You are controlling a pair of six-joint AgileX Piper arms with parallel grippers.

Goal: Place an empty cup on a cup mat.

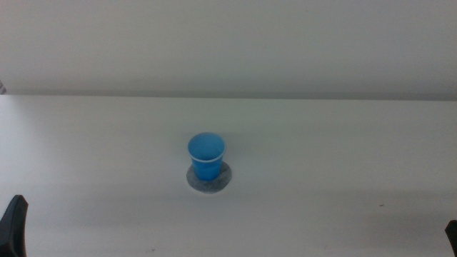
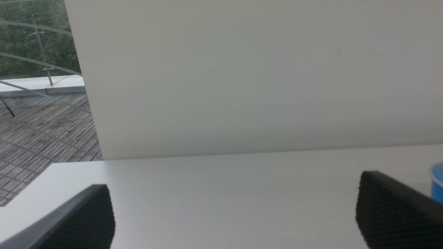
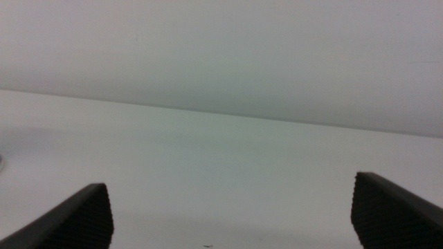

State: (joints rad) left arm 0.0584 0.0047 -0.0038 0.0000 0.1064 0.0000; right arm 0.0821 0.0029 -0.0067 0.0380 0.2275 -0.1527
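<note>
White table (image 1: 335, 171) and a plain pale wall (image 1: 228, 43) behind it fill my middle view. Near the table's centre I see the cup (image 1: 206, 155) standing upright on the cup mat (image 1: 209, 180), its open mouth facing up and the grey disc showing around its base, mostly on the near side. Nothing is touching the cup. My left gripper (image 2: 235, 214) waits at the bottom left corner of the middle view, well apart from the cup; on its wrist camera the two dark jaws stand wide apart with only bare table between them, and a sliver of the blue cup shows at the frame's edge. My right gripper (image 3: 232, 214) waits at the bottom right corner, jaws likewise spread wide over bare table, holding nothing
</note>
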